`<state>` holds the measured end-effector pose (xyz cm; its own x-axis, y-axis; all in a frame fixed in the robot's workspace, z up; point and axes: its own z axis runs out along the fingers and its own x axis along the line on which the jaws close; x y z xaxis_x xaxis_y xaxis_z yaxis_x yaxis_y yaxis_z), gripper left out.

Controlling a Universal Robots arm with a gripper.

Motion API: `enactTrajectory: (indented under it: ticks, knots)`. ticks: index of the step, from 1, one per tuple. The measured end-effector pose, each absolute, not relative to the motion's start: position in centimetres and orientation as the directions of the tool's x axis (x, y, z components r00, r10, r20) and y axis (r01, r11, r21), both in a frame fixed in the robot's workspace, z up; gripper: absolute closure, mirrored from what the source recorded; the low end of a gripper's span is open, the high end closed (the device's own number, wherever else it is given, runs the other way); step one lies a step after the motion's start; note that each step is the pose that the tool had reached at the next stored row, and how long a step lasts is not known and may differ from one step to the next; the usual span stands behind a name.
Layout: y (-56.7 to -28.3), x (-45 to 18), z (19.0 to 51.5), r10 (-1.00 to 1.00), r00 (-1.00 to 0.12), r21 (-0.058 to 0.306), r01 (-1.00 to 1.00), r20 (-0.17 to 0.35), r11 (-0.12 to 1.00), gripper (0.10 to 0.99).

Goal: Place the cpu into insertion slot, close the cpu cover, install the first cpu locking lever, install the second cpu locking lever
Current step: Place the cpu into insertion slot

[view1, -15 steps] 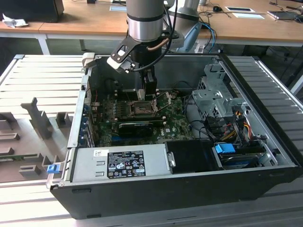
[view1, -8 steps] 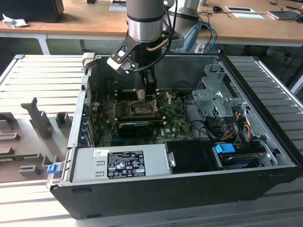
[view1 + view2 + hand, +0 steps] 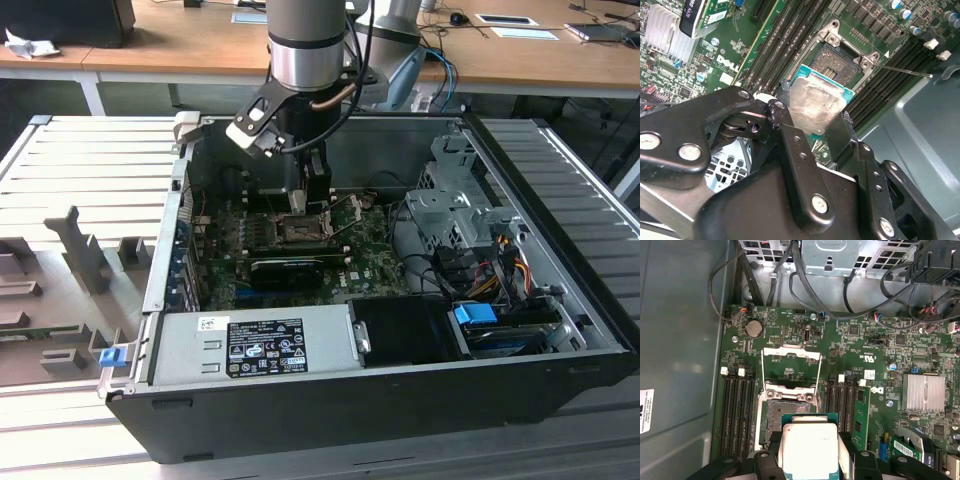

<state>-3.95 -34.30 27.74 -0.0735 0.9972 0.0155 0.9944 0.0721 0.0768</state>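
We observe the gripper point(image 3: 812, 112) inside the open computer case point(image 3: 560, 250), its fingers point(image 3: 771, 460) clamped on the cpu point(image 3: 807, 450). The cpu hangs close above the insertion slot point(image 3: 787, 412) on the motherboard point(image 3: 372, 262), not yet seated. The cpu cover point(image 3: 791, 353) stands raised, leaving the slot exposed.

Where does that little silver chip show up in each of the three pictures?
Exterior view: the cpu is a small pale square under the arm's tip, just over the insertion slot.
Second wrist view: the cpu sits between the black jaws, partly covering the insertion slot.
First wrist view: the cpu sits between the jaws, overlapping the insertion slot.
Shared landmark: the metal-rimmed insertion slot on the green motherboard.
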Motion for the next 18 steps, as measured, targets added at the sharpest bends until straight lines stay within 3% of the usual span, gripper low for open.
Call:
enactTrajectory:
  ticks: [18]
  knots:
    - [-34.1,-4.0,26.7,1.0,-0.018,0.074,0.997,0.012,0.017,0.557]
